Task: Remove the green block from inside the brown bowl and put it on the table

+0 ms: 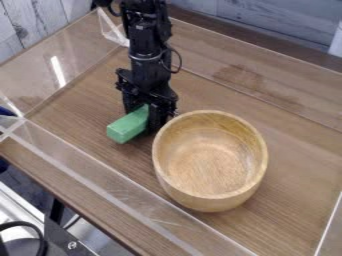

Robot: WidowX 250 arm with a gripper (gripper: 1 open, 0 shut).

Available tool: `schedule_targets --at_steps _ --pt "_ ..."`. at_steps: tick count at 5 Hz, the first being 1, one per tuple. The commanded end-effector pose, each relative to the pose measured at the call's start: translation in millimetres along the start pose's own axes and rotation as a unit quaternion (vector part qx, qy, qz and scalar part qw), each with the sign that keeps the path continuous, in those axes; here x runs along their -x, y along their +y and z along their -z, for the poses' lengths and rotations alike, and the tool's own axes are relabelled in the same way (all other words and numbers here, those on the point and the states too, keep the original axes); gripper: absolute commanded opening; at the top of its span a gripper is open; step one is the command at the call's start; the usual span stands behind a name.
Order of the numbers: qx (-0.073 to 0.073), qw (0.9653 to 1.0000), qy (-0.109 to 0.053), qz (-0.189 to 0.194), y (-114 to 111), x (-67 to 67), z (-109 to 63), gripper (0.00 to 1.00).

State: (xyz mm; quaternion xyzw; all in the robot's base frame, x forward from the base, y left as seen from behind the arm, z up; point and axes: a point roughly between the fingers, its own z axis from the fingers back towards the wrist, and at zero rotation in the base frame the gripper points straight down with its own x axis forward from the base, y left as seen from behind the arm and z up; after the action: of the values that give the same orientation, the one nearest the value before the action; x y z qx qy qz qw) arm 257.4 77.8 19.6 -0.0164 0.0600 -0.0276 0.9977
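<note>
Table (287,100): brown bowl (210,160) empty, gripper (146,112) pinching green block (128,125) beside it.

The block (128,126) is showing a bright, flat green, lighter on top and darker along its near side. The bowl (210,160) is showing pale tan wood, with fine grain streaking its inside and a slightly darker tone on the outer wall. The table (80,100) is showing a mid brown with long wood-grain lines running from far left to near right. The gripper (144,108) and its arm are showing black. The clear walls (34,62) are catching whitish glare.
</note>
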Motion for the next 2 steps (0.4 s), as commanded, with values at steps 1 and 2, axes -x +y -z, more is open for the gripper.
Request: schedule_targets --at_steps 1,2 --pt "-0.007 0.9999 -0.007 -0.008 6.6 2.3 -6.1 0.0" --pt "-0.008 0.9999 -0.003 -0.014 10.3 5.3 -5.7 0.0"
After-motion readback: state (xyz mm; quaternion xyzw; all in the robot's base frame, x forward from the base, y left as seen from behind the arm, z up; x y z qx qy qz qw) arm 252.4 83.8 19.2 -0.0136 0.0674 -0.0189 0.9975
